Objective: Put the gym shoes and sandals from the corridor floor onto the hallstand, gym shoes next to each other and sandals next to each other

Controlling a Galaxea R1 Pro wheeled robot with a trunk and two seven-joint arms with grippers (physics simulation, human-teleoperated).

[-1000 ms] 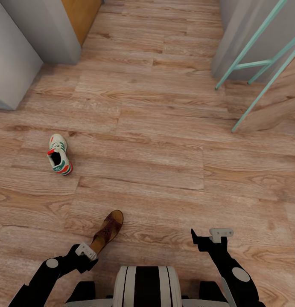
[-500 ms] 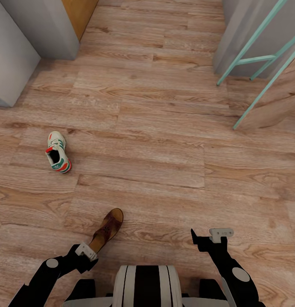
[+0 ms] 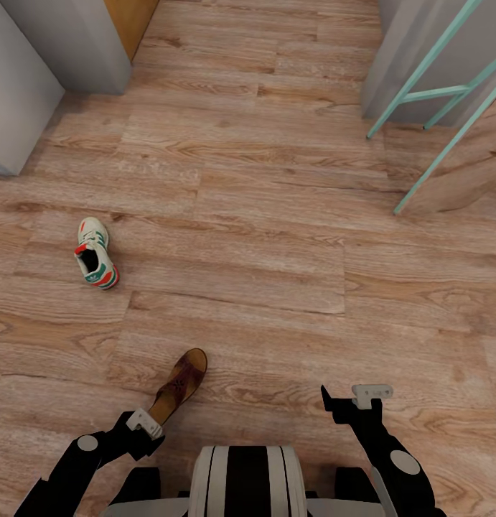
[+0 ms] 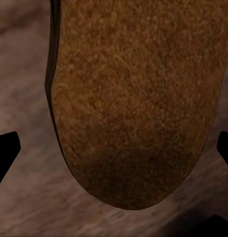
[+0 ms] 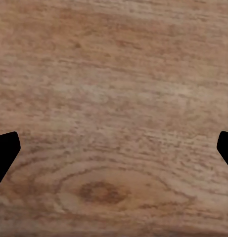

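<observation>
Sandals: I count one sandal [image 3: 179, 384] on the corridor floor [image 3: 276, 237], heel end right at my left gripper [image 3: 145, 422]; in the left wrist view its footbed [image 4: 138, 98] sits between spread fingers, not pinched. One gym shoe [image 3: 95, 254] lies on its own further out to the left. Right gripper [image 3: 370, 393] hangs over bare planks, fingers spread. Grey wall corners [image 3: 82, 43] and teal frame legs [image 3: 434, 93] ahead, nothing between me and either shoe.

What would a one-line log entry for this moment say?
left tool: open over sandal | right tool: open, empty, above corridor floor | gym shoe: on floor, untouched
</observation>
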